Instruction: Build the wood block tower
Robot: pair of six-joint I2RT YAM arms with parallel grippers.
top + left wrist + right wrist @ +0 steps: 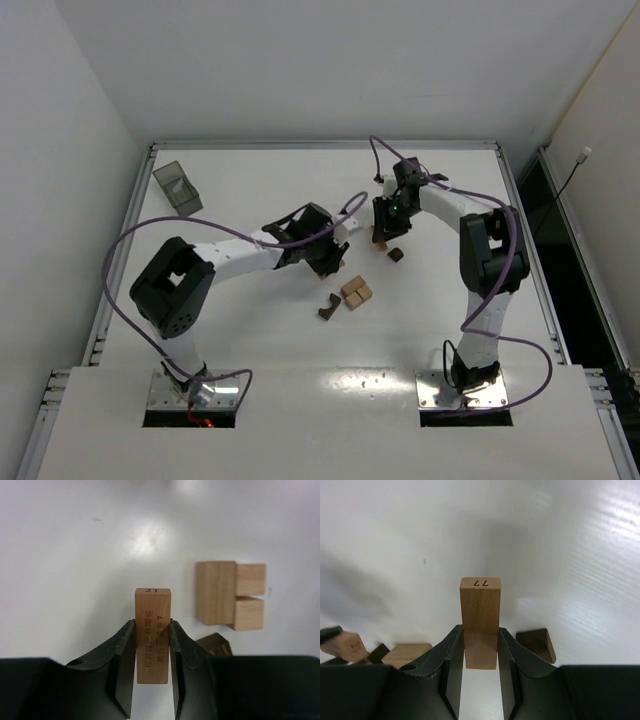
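My left gripper (152, 630) is shut on a light tan brick (152, 605) marked 21, seen near the table's middle in the top view (325, 255). My right gripper (480, 635) is shut on another light tan brick (480, 605); in the top view it is just right of the left one (385, 232). A cluster of tan blocks (356, 292) lies flat on the table in front of both grippers and also shows in the left wrist view (230, 595). A dark arch (329, 307) lies beside the cluster. A small dark piece (396, 254) lies next to the right gripper (537, 645).
A small dark translucent tray (177, 187) stands at the back left of the white table (250, 180). The table has raised metal edges (320, 145). Purple cables loop over both arms.
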